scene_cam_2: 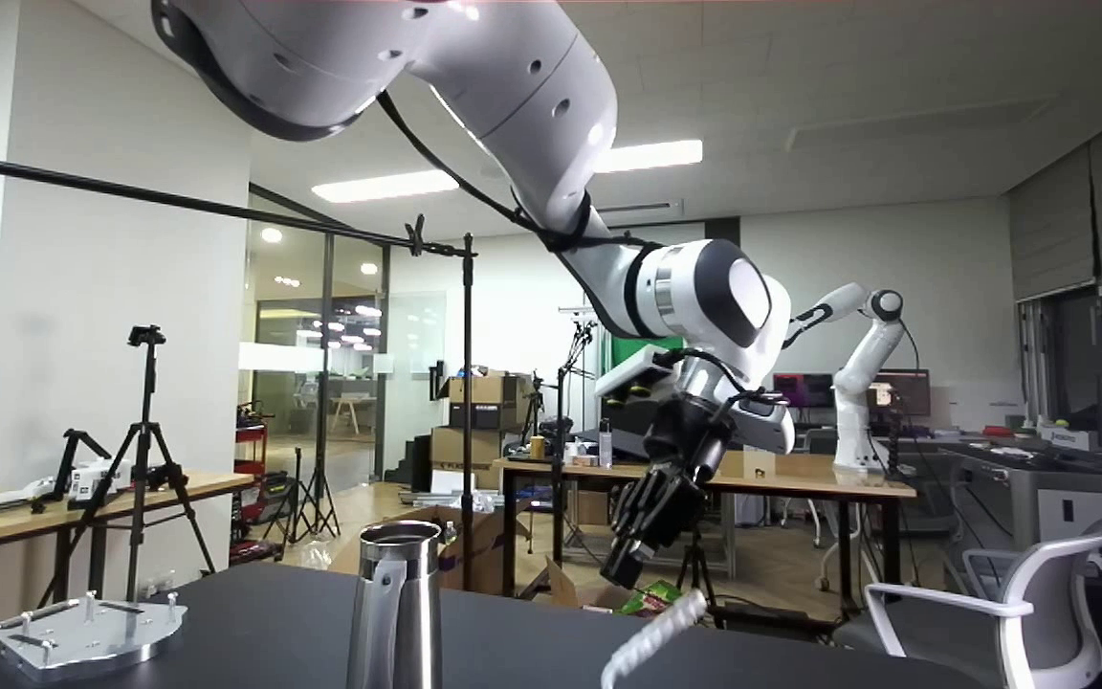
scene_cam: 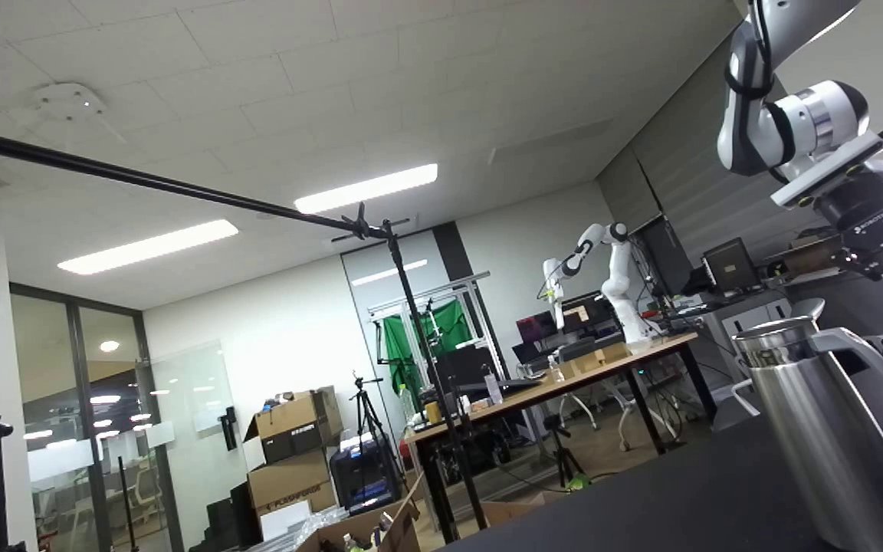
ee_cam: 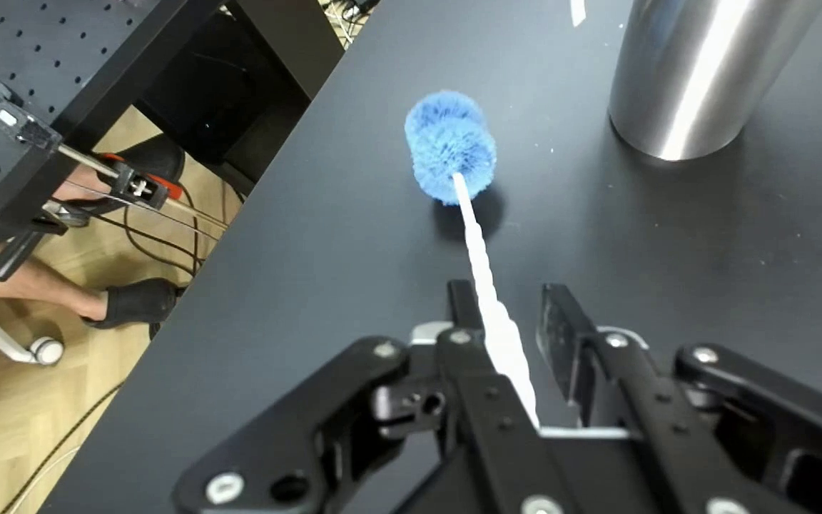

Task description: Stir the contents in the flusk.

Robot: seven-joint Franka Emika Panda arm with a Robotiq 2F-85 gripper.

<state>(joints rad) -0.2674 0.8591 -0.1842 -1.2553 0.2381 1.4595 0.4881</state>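
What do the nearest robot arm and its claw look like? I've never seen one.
The smooth, glossy white arm has rounded segments, a silver ring and black bands. A thin black cable runs along it. The angular black claw has linked bars dotted with silver screw heads. White lettering reading ROBOTIQ marks its dark, rounded base in an exterior view.

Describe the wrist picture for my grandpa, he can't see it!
An open black gripper in front of a fluffy blue brush, whose twisted white handle shows through the gap. At upper right, a metal flask stands on the dark table, its top out of view. Someone's legs show at left.
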